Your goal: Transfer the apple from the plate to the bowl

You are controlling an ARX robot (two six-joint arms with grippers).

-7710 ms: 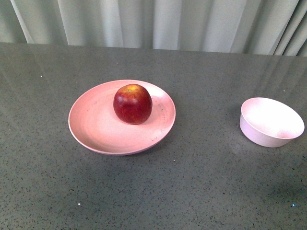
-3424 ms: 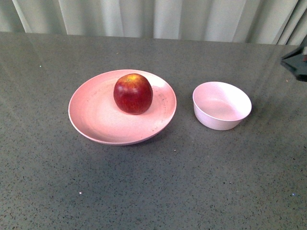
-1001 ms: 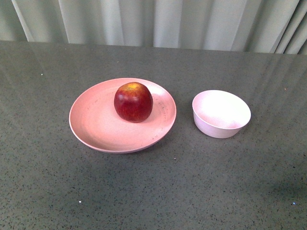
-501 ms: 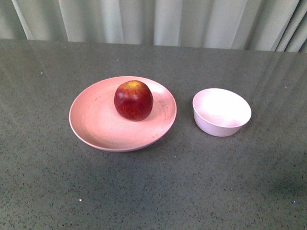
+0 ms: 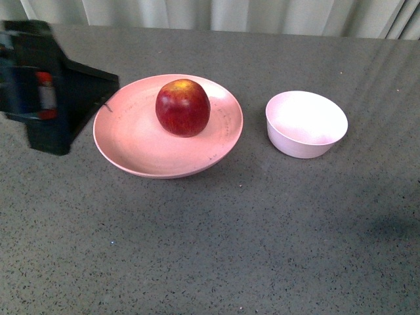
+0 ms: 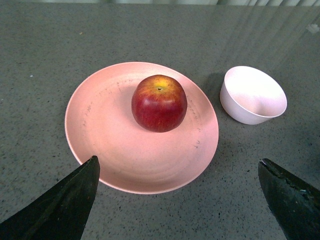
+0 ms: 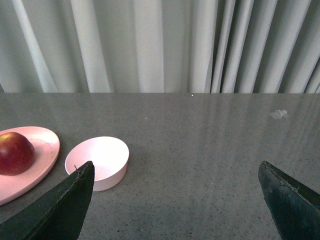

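The left arm (image 5: 65,92) hangs well above the bench (image 5: 262,249) just beside the plate (image 5: 138,147), only a dark blurred block in the front view. The left wrist view shows the left pincer (image 6: 177,161): spread wide, tilted down at the plate, touching nothing. The right pincer (image 7: 175,165) appears only in its own wrist view, also spread wide and empty, well apart from the plate beyond the bowl (image 5: 306,123). One apple (image 5: 182,107) sits on the one plate, toward its far rim; one bowl stands near the plate, empty
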